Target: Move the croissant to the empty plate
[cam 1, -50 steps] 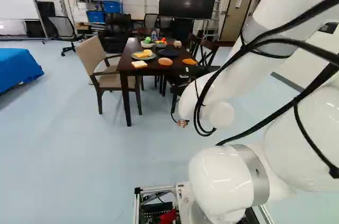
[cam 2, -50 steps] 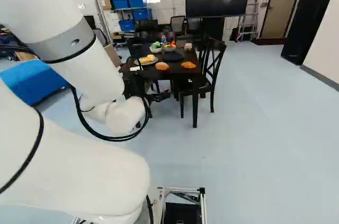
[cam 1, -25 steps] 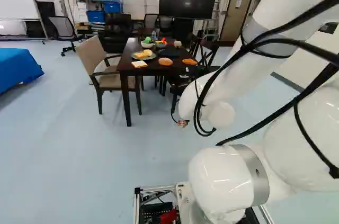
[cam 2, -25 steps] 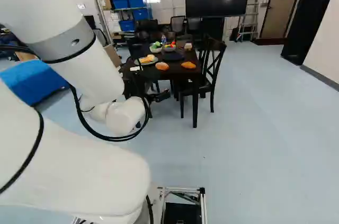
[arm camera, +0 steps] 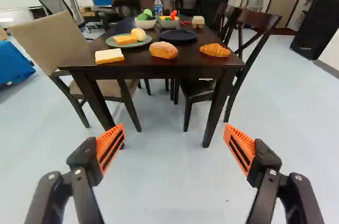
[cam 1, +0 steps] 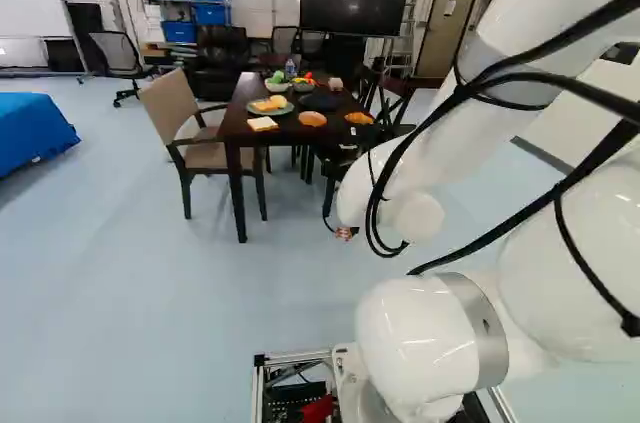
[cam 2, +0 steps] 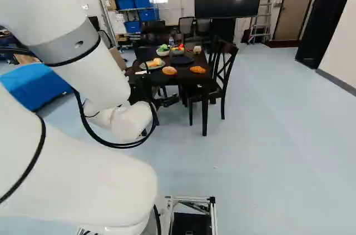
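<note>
The gripper stands wide open, its two orange pads well apart, with nothing held between them. The table lies ahead of it, in the upper middle of both base views. The croissant rests on the tabletop at the near edge, by the corner next to the dark wooden chair. The empty plate, a dark one, sits farther back, between the croissant and the green plate, which carries yellow food. A bread roll lies near the croissant along the same edge, and a bread slice lies just in front of the green plate. Two bowls and a bottle stand behind. The white arm fills the right of the left base view; a beige chair stands upper left of the middle there.
</note>
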Motion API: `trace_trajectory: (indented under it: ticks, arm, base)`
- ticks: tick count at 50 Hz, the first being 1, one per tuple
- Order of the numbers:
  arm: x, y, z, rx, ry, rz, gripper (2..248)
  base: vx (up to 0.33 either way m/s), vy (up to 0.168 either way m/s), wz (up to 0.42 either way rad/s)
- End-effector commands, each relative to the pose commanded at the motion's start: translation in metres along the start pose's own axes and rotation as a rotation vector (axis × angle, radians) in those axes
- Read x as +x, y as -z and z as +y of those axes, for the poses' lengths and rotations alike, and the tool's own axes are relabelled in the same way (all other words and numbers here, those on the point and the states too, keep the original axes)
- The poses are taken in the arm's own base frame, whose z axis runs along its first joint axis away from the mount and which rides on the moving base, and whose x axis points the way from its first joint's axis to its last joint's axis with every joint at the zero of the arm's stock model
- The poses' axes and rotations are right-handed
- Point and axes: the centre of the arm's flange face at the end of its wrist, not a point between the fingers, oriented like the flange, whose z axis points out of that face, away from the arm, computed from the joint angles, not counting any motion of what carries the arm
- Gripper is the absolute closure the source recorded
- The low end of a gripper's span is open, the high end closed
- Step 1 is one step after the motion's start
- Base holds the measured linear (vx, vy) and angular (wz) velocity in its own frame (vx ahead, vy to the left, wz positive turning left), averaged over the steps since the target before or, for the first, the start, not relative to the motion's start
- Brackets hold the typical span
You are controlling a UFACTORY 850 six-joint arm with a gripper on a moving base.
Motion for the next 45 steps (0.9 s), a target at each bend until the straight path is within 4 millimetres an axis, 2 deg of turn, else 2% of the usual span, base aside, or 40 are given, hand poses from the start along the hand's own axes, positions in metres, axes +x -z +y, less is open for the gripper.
trace_trajectory:
  ticks: [45]
  arm:
    - [0.0000, 0.0000, 0.0000, 0.000, 0.000, 0.000, 3]
  base:
    - [0.189, -0.001, -0.012]
